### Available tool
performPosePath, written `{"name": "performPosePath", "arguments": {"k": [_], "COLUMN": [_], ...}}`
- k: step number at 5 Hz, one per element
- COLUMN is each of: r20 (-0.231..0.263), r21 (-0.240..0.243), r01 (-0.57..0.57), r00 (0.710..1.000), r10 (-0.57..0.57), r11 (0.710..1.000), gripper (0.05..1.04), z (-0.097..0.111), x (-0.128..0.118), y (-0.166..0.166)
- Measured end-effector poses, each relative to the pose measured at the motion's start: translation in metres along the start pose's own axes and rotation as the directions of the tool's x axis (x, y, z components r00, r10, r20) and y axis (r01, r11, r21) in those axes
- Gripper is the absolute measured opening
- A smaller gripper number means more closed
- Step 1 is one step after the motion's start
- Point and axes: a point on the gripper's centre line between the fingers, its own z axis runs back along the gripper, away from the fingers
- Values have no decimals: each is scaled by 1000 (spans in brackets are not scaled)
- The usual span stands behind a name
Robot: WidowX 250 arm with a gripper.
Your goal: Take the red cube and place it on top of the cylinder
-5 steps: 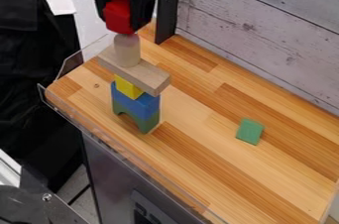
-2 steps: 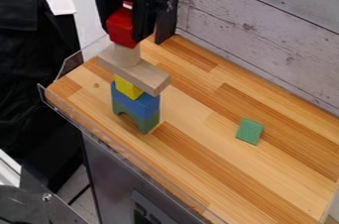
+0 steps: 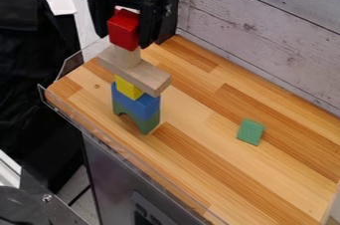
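The black gripper (image 3: 124,38) hangs at the upper left around the red cube, its fingers open, one on each side. The red cube (image 3: 124,31) sits on the pale wooden cylinder (image 3: 127,56), slightly turned, and hides its top. That cylinder stands upright on a flat wooden plank (image 3: 147,76). Below the plank are a yellow block (image 3: 127,87), a blue block (image 3: 138,104) and a green arch (image 3: 147,123), stacked on the wooden table.
A green block (image 3: 251,132) lies on the table (image 3: 199,144), right of the tower. Whitewashed boards (image 3: 266,30) wall off the back, and a clear rim (image 3: 120,150) runs along the front left edge. A dark post (image 3: 168,10) stands behind the gripper.
The gripper has come down with the red cube onto the cylinder. Since the middle frame its fingers have spread apart, and the cube stays on the cylinder.
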Motion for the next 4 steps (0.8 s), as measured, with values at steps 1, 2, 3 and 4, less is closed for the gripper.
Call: {"name": "performPosePath", "arguments": {"k": [1,2,3,4], "r20": [10,97,142,136], "r21": [-16,0,25,45], "r01": [-9,4,56,120], "r00": [1000,995,988,983], "r10": [9,-4,-59,-125], "r11": [1000,1000,998,992], "gripper": [1000,1000,1000,1000], "z": [9,45,71,71], "x": [-1,6,5,2], "y": [-1,-9,-31,-56]}}
